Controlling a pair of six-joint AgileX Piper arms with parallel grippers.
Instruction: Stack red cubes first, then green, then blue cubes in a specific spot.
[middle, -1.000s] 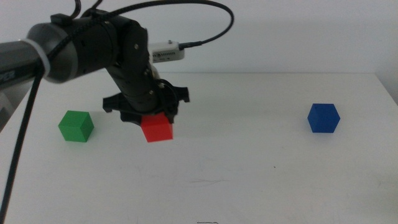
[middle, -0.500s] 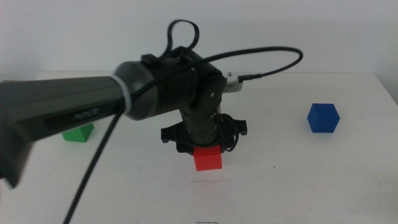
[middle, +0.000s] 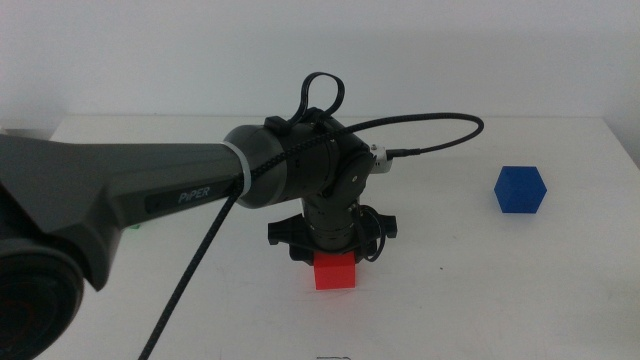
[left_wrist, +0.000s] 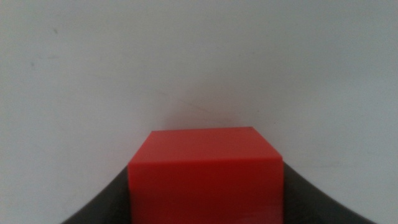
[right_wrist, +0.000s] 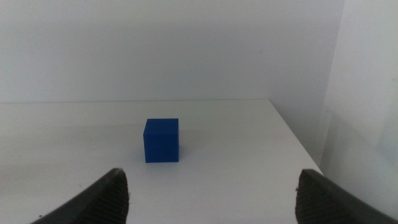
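Note:
In the middle view my left gripper (middle: 334, 256) points straight down at the table's centre front, shut on the red cube (middle: 335, 272). The cube is at or just above the white tabletop; I cannot tell whether it touches. The left wrist view shows the red cube (left_wrist: 205, 171) held between the two dark jaws of the left gripper (left_wrist: 205, 196). The blue cube (middle: 520, 189) sits alone at the right. In the right wrist view the blue cube (right_wrist: 161, 140) lies ahead of my open right gripper (right_wrist: 214, 199), well apart from it. The green cube is hidden behind the left arm.
The thick left arm (middle: 150, 200) and its black cable (middle: 430, 125) cross the left half of the table (middle: 480, 290). The table's right edge (right_wrist: 298, 143) runs a few cube widths from the blue cube.
The left gripper has carried the red cube from the left side to the right and toward the front, then slightly lower. The arm now covers the green cube. The blue cube has not moved.

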